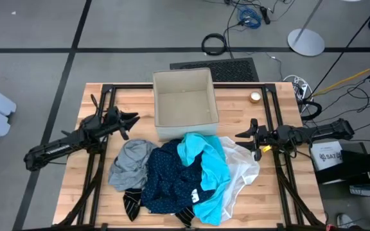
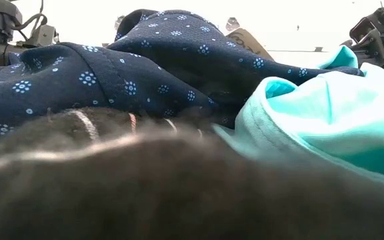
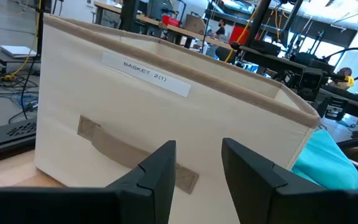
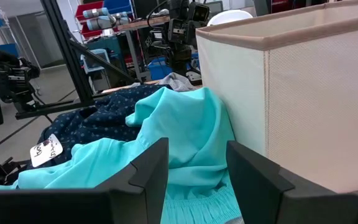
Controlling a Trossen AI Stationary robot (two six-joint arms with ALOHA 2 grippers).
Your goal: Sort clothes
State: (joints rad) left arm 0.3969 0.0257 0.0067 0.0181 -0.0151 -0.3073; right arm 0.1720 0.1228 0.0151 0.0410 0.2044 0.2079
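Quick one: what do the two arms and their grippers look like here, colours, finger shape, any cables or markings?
Both arms are dark, near-black, built of slim jointed segments. The left gripper and right gripper each end in two dark fingers; in the wrist views the fingers are flat, matte, angular plates with stepped edges. A small yellow-orange spot shows near the right gripper's wrist in the high view. No readable markings show on either arm, but dark cables loop near both wrists.

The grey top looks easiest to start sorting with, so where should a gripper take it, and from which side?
Probably pinch the grey top at its bunched, outer edge on the left arm's side. That part lies bare on the table, while its other edge tucks under the navy dotted piece. The open left gripper is nearest; coming down from above looks simplest.
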